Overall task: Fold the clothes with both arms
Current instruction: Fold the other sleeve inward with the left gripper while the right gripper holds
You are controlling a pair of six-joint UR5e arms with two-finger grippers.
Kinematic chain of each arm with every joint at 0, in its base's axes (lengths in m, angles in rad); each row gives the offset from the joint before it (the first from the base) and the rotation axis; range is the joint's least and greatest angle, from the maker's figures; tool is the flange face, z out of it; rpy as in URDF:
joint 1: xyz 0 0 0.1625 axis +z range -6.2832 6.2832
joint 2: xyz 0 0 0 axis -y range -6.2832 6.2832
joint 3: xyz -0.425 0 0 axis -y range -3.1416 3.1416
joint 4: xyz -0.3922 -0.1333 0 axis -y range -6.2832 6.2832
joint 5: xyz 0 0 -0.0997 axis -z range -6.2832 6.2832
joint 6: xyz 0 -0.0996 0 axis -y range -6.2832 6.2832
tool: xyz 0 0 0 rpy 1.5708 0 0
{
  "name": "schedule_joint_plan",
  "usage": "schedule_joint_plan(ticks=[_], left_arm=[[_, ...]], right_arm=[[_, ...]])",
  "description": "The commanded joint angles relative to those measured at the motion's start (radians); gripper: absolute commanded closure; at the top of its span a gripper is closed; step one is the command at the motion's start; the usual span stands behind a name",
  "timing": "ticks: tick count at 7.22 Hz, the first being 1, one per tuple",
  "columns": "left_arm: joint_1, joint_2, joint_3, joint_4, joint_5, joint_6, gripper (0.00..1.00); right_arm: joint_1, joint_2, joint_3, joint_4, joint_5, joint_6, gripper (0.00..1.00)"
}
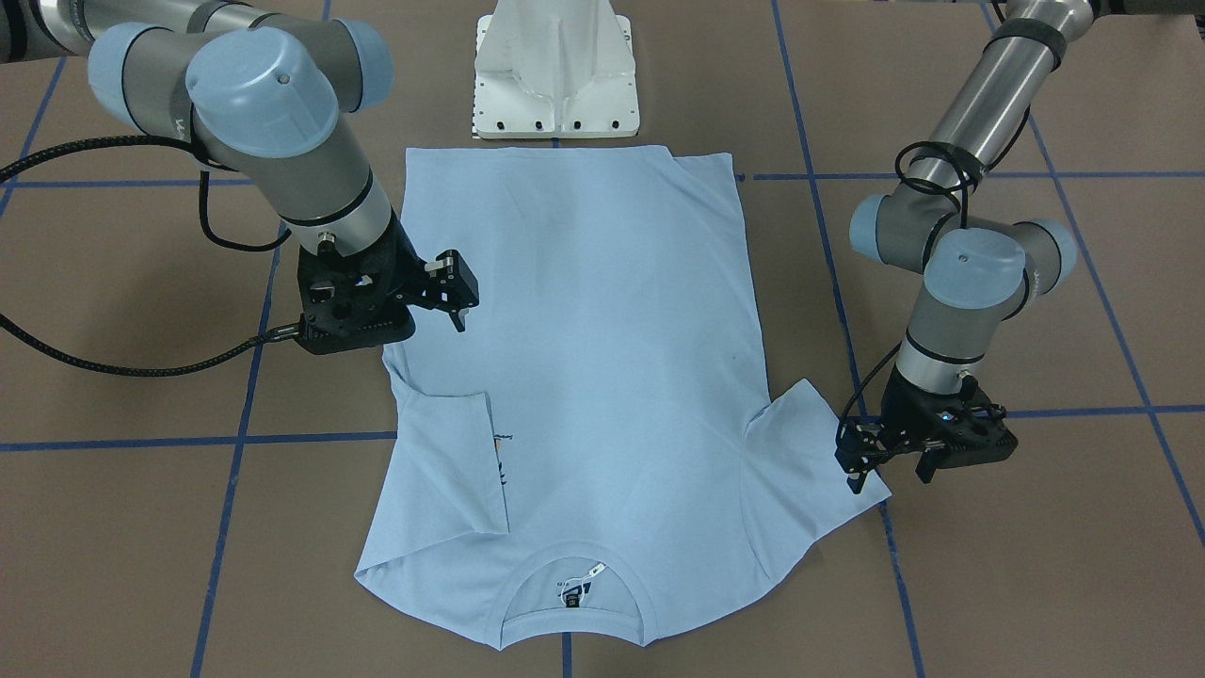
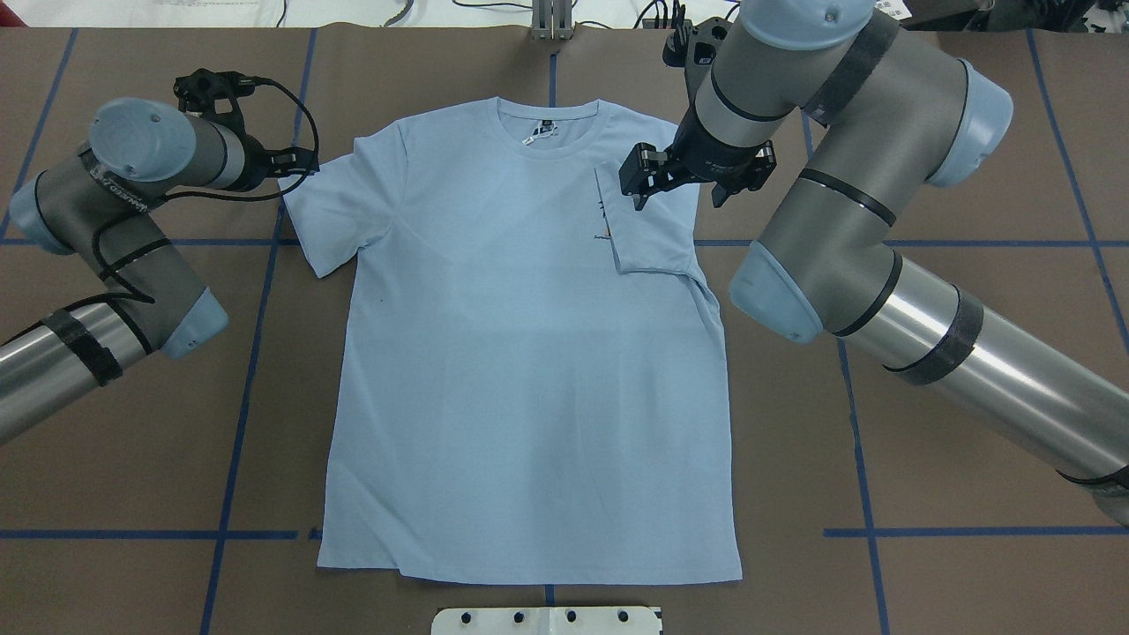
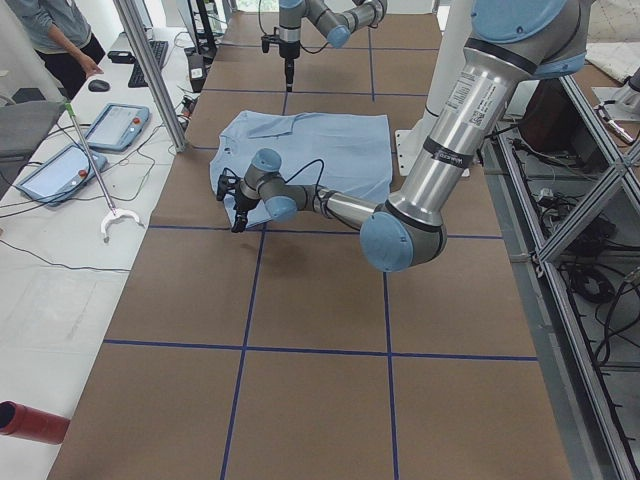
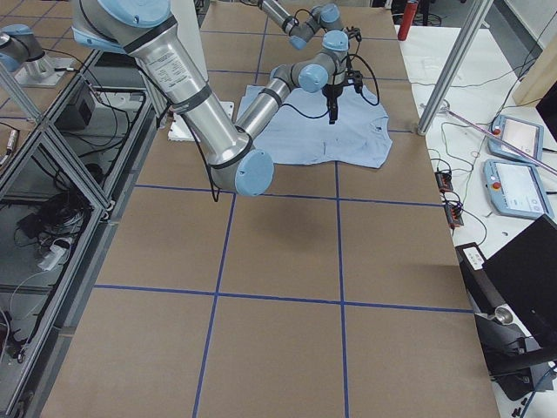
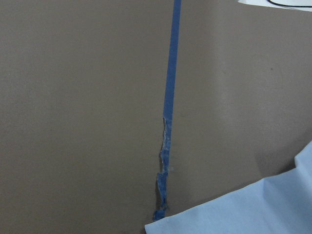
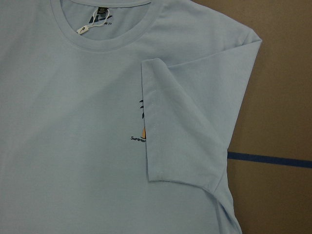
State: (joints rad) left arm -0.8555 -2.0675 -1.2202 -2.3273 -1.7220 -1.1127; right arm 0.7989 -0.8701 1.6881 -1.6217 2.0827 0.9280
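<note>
The pale blue T-shirt (image 2: 529, 353) lies flat on the brown table, collar (image 2: 551, 132) on the side far from the robot. One sleeve (image 6: 190, 122) is folded inward over the chest and partly covers the small print (image 6: 140, 131). The other sleeve (image 2: 340, 203) lies spread out. My right gripper (image 2: 677, 190) hangs open and empty above the folded sleeve. Low at the spread sleeve's outer edge, my left gripper (image 1: 891, 476) is open, one fingertip (image 1: 857, 482) over the hem. In the left wrist view only that sleeve's corner (image 5: 253, 209) shows.
The white pedestal base (image 1: 555, 71) stands at the shirt's hem side. Blue tape lines (image 1: 235, 438) cross the table. In the exterior left view a person (image 3: 50, 30) stands by a side bench with tablets (image 3: 115, 125), and a metal post (image 3: 150, 70) rises at the table's edge.
</note>
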Motion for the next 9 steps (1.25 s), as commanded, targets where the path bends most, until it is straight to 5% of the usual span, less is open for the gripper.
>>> schedule_joint_plan(ticks=[1,6,8,9], left_arm=[[0.007,-0.012,0.022,-0.026,0.001,0.001,0.07],[0.012,-0.002,0.037,-0.027,0.001,0.004,0.17],[0.012,-0.005,0.038,-0.026,0.009,0.005,0.35],[0.012,-0.008,0.036,-0.024,0.009,0.005,0.53]], right_arm=[[-0.001,0.000,-0.002,0.000,-0.001,0.000,0.00],[-0.006,-0.001,-0.005,0.000,-0.001,0.002,0.00],[-0.006,-0.001,-0.007,0.000,-0.001,0.002,0.00],[-0.006,-0.003,-0.008,0.000,-0.003,0.000,0.00]])
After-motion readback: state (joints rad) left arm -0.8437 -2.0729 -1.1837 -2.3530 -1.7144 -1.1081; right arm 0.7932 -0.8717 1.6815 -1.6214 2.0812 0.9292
